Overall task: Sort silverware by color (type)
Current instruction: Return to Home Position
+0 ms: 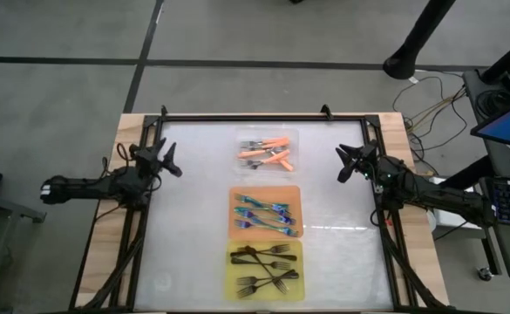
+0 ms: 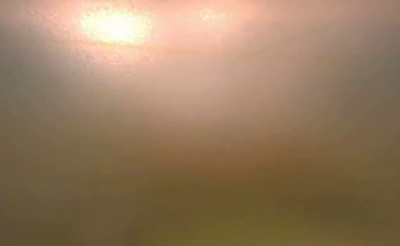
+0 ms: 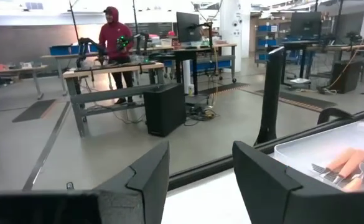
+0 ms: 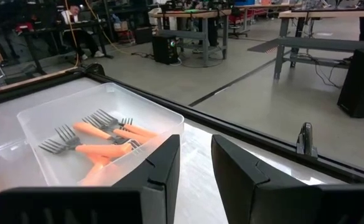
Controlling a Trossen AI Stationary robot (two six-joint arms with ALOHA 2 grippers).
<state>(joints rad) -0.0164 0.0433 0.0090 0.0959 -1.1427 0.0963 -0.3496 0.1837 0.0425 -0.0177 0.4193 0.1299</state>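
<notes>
On opposite flanks, left gripper (image 1: 173,160) and right gripper (image 1: 343,164), both parted, empty

We see a robotics lab or workshop hall, where a bare grey concrete floor (image 3: 63,146) runs between long metal-legged workbenches (image 3: 107,70) carrying dark flat monitors (image 3: 186,26) and blue storage bins (image 3: 62,49), a black computer tower (image 3: 164,109) stands beside one bench, and a person in a red hooded top (image 3: 112,37) stands at it.

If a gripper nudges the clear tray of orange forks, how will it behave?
The clear tray looks thin-walled plastic, probably light and apt to slide on the smooth table. The loosely piled orange forks would likely shift inside.
</notes>
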